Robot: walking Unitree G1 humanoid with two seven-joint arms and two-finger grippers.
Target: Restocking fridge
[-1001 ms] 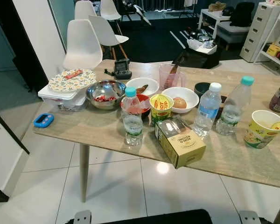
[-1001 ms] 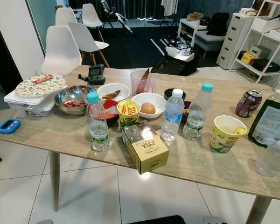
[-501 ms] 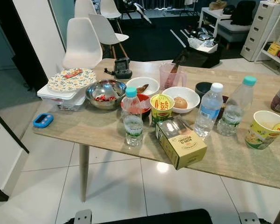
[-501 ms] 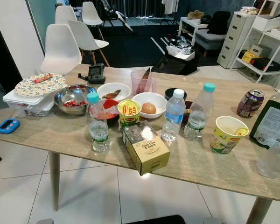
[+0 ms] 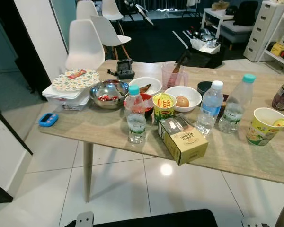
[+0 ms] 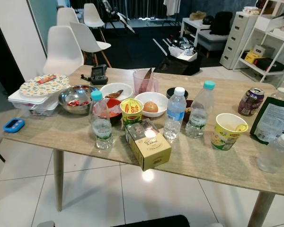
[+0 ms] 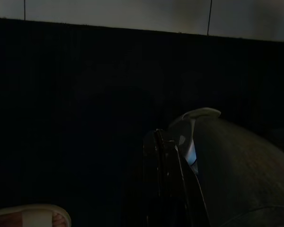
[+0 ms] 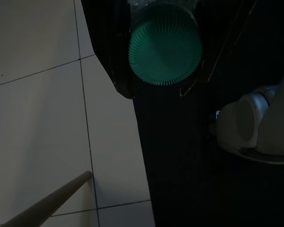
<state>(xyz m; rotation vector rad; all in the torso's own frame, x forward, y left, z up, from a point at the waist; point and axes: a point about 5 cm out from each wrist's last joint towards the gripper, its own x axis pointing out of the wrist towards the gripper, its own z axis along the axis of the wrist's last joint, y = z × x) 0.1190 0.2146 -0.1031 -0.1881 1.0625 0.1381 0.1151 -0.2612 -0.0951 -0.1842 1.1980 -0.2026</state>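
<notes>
An open-plan home dining area is shown. A long wood-look table (image 5: 109, 130) on slim legs is set on glossy white floor tiles (image 5: 118, 189), and white moulded chairs (image 5: 84, 45) are placed behind it at the upper left of the frame. Household food and drink are spread over the table: water bottles (image 5: 136, 115), instant-noodle cups (image 5: 263, 126), a white bowl with an egg (image 5: 182, 98), a steel bowl (image 5: 108, 93) and a cardboard box (image 5: 183, 139). At the upper right, a white drawer unit (image 5: 264, 26) and open shelving (image 6: 274, 33) are seen, with bags on a low white table (image 5: 217, 14).
</notes>
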